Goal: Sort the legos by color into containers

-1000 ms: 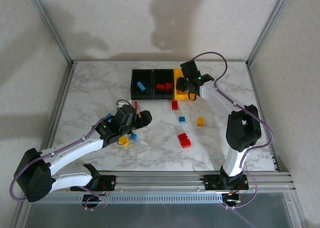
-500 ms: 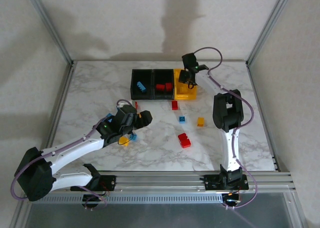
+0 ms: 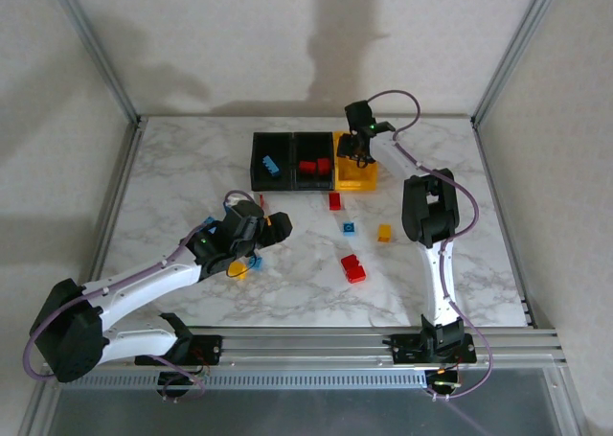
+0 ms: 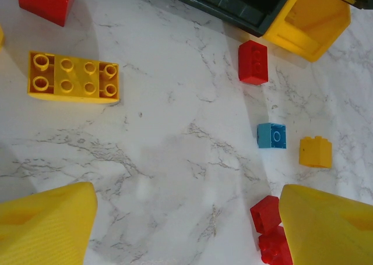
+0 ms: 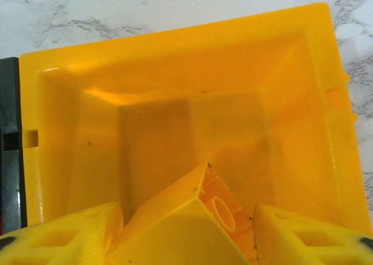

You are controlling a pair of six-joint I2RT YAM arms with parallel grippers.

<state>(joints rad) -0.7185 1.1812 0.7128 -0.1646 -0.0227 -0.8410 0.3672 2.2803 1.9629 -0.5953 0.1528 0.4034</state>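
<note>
- Legos: a yellow lego (image 5: 175, 230) sits tilted in the right gripper (image 3: 355, 151), newly swung over the yellow container (image 5: 76, 102); whether gripped or released, I cannot tell, but a drop looks due.
- Left gripper (image 4: 186, 224) hovers released above loose legos (image 4: 271, 135) on the counter (image 4: 175, 154).

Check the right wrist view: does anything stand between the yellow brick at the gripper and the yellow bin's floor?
Nothing visible does. The yellow brick sits tilted between the fingers of the right gripper, directly over the open yellow bin, and the bin floor beneath it is bare.
</note>
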